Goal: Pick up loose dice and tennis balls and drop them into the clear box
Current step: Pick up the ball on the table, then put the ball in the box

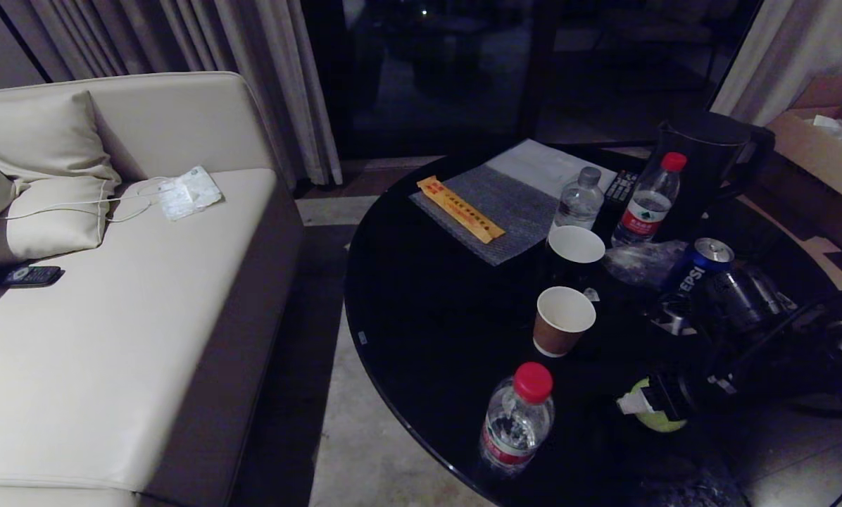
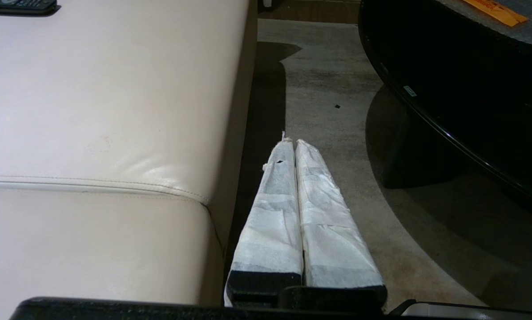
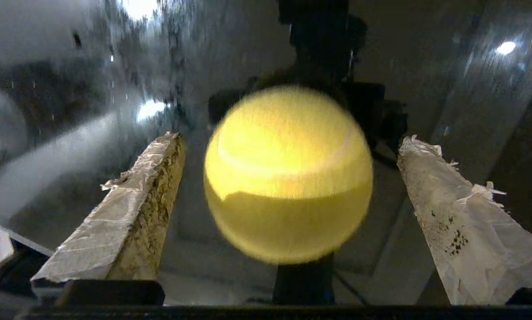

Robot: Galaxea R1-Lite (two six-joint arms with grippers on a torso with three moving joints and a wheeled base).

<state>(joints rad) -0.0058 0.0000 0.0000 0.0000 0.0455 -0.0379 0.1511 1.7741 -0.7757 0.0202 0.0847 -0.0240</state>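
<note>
Tennis ball [image 3: 288, 173] sits between the right gripper [image 3: 288, 164] fingers [image 3: 128, 209], which are spread wide with a gap on both sides, so nothing grips it. Head view puts ball and gripper at the near right edge of the black round bench [image 1: 428, 296], beside the red-capped bottle [image 1: 517, 422]. Wide spread suits straddling the ball before a squeeze; ball looks blurred, so it may be rolling. Clear box is not visible in any view. Left gripper [image 2: 292, 144] is parked high above the gap between sofa [image 2: 106, 111] and bench, fingers pressed together, holding nothing.
</note>
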